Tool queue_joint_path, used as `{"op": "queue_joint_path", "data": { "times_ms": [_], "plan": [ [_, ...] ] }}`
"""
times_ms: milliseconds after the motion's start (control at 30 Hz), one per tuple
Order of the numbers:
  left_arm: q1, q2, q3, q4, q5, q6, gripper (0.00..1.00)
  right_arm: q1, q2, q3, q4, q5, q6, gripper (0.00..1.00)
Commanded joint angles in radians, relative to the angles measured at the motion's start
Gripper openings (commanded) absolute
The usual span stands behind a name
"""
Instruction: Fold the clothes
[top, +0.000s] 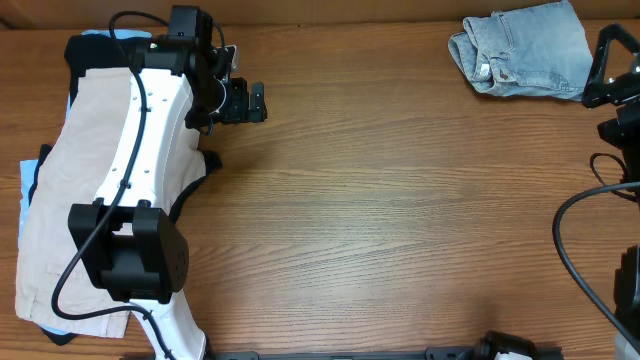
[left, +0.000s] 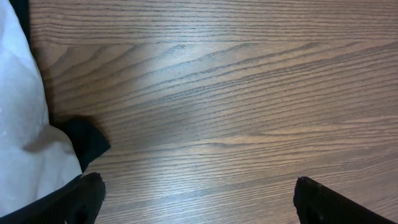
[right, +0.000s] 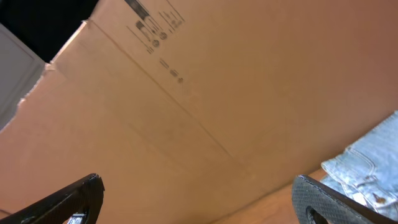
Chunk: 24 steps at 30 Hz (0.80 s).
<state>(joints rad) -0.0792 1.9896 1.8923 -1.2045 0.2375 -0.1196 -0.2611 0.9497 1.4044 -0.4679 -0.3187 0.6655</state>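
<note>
Folded light-blue denim shorts lie at the far right of the table; their edge also shows in the right wrist view. A pile with beige shorts on top, over black and pale-blue garments, lies at the left. My left gripper is open and empty over bare wood to the right of the pile; in its own view its open jaws frame bare wood, with a black fabric corner at the left. My right gripper is open and empty at the right edge, beside the denim shorts, facing cardboard.
A brown cardboard wall stands behind the table's far edge. The wooden table spans the view. The left arm's white link lies over the pile. Cables hang at the right.
</note>
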Motion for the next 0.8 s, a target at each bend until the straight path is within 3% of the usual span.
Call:
{"op": "queue_joint_path", "data": {
  "times_ms": [0,233,367,567,667,767],
  "plan": [
    [-0.009,-0.021,0.008,0.001,-0.010,0.019,1.00,-0.002,0.017,0.011,-0.014,-0.013,-0.008,1.00],
    [-0.009,-0.021,0.008,0.001,-0.009,0.019,1.00,0.008,0.039,-0.004,-0.131,-0.012,-0.008,1.00],
    [-0.009,-0.021,0.008,0.001,-0.010,0.019,1.00,0.079,-0.047,-0.137,-0.166,-0.013,-0.008,1.00],
    [-0.009,-0.021,0.008,0.001,-0.010,0.019,1.00,0.121,-0.232,-0.510,0.187,0.044,-0.008,1.00],
    [-0.009,-0.021,0.008,0.001,-0.010,0.019,1.00,0.198,-0.361,-0.744,0.406,0.196,-0.008,1.00],
    [-0.009,-0.021,0.008,0.001,-0.010,0.019,1.00,0.279,-0.465,-0.891,0.468,0.386,-0.008,1.00]
  ]
}}
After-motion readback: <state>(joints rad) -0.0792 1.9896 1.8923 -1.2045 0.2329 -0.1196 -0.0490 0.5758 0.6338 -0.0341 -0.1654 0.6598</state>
